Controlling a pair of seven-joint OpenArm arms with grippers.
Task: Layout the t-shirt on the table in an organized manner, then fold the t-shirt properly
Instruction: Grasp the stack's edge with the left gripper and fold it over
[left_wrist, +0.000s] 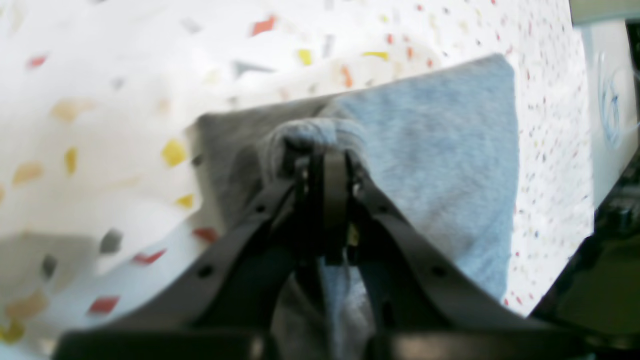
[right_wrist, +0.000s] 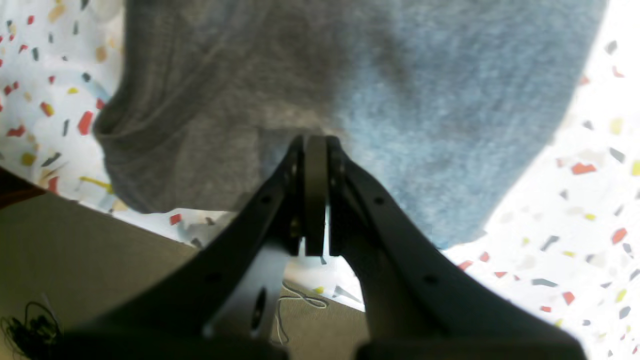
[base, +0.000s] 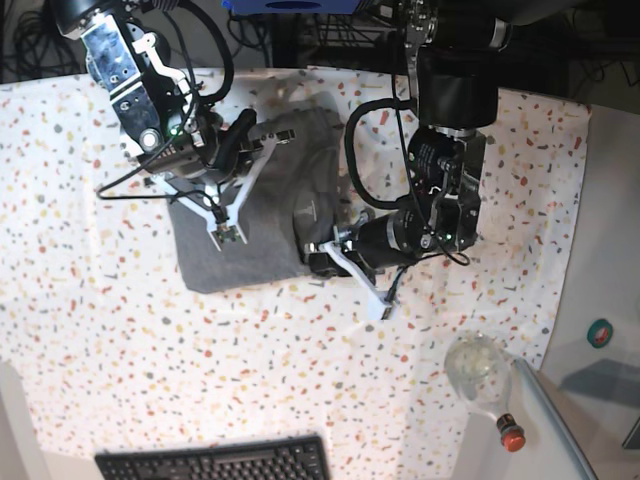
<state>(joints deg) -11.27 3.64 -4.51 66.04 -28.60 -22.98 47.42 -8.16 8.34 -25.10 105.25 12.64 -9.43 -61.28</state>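
The grey t-shirt (base: 250, 190) lies as a rough rectangle on the flecked table (base: 100, 330). At the shirt's right edge my left gripper (base: 312, 252) is shut on a bunched fold of the t-shirt (left_wrist: 440, 150); in the left wrist view the left gripper (left_wrist: 325, 155) has grey cloth bulging over its tips. My right gripper (base: 226, 236) stands over the shirt's upper part. In the right wrist view the right gripper (right_wrist: 315, 142) is shut, its tips at the t-shirt (right_wrist: 400, 75), and no cloth shows between the jaws.
A clear bottle (base: 478, 368) with a red cap lies at the lower right near the table's corner. A black keyboard (base: 215, 462) sits at the bottom edge. Cables hang behind both arms. The table's front edge and the floor (right_wrist: 75, 260) show in the right wrist view.
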